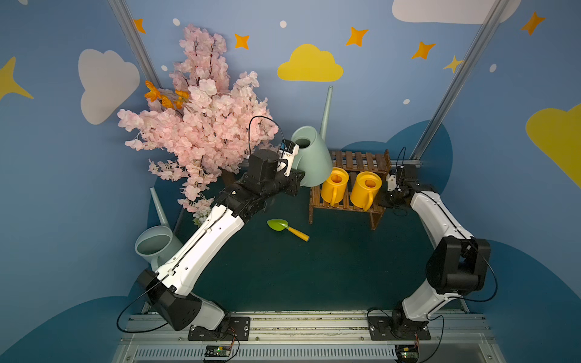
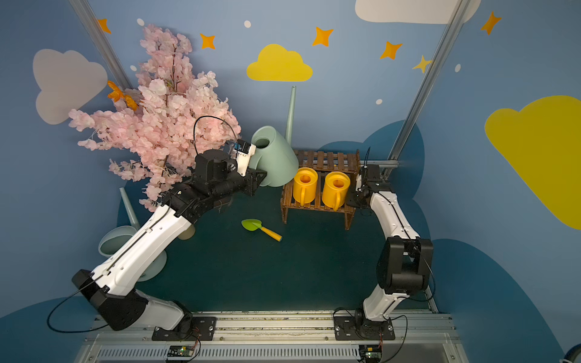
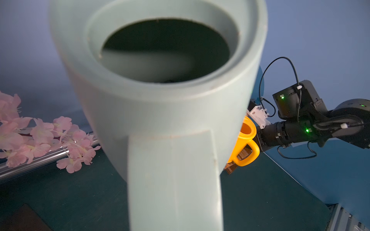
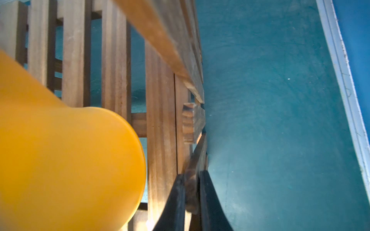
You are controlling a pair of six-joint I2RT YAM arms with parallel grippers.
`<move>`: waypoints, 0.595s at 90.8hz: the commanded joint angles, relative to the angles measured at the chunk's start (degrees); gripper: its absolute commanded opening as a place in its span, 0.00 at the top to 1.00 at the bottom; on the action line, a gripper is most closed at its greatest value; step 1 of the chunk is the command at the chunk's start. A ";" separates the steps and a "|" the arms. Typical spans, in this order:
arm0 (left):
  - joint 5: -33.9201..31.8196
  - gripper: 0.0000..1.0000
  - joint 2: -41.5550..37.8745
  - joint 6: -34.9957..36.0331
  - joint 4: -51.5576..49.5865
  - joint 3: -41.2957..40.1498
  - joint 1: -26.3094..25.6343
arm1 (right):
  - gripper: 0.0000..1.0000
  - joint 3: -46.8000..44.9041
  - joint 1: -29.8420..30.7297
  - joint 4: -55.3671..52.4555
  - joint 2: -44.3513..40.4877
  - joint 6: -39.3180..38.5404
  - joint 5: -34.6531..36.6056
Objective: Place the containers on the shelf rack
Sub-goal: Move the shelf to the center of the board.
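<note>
At your right gripper (image 4: pixel 191 200), narrow fingers (image 4: pixel 177 200) are clamping an end board of the shelf rack (image 4: pixel 160 120), two yellow cans (image 1: pixel 335 185) (image 1: pixel 365 189) standing on its lower tier. Your left gripper (image 1: pixel 299 178) is holding a tilted green-grey can (image 1: pixel 311 157) just beside it.

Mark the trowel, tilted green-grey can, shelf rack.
trowel (image 1: pixel 278 225): in a top view, green blade.
tilted green-grey can (image 1: pixel 316 163): in a top view, body wall.
shelf rack (image 1: pixel 361 161): in a top view, upper-tier slats.

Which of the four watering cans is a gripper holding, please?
The green can beside the rack, tilted in the left gripper; the other green one and both yellow ones stand free.
</note>
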 commanded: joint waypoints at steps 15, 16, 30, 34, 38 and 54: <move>-5.92 0.98 3.14 -1.60 7.92 5.99 -1.37 | 0.86 -4.39 6.66 -1.50 -0.40 3.22 -4.82; -6.15 0.98 3.25 -1.63 7.96 6.25 -1.42 | 0.87 -4.39 6.88 -1.54 -0.40 3.27 -4.74; -9.86 0.98 6.22 -1.60 7.93 9.44 -1.61 | 0.88 -5.19 8.75 -1.45 -0.90 3.73 -4.07; -10.99 0.98 7.11 -1.36 7.84 10.47 -1.77 | 0.88 -5.61 9.04 -1.22 -1.07 3.91 -3.97; -12.07 0.98 8.05 -1.23 7.76 11.56 -1.73 | 0.89 -6.11 9.32 -0.68 -1.25 4.07 -4.04; -13.94 0.98 12.60 0.72 6.11 16.49 -2.28 | 0.92 -8.77 10.97 1.73 -2.16 4.93 -3.47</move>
